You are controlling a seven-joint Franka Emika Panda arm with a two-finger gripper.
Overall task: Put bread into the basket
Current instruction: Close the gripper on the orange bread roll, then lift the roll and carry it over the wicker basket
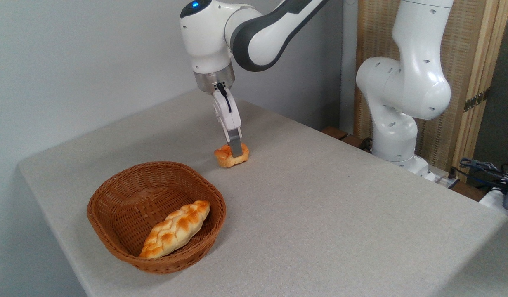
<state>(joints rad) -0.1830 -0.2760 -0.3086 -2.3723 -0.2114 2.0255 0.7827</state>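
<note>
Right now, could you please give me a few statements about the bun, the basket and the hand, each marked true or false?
1. The small bun lies on the table, outside the basket. True.
2. The basket is empty. False: a braided loaf lies in it.
3. The hand is down at the bun. True.
4. The hand hangs over the basket. False: it is behind the basket, at the bun.
</note>
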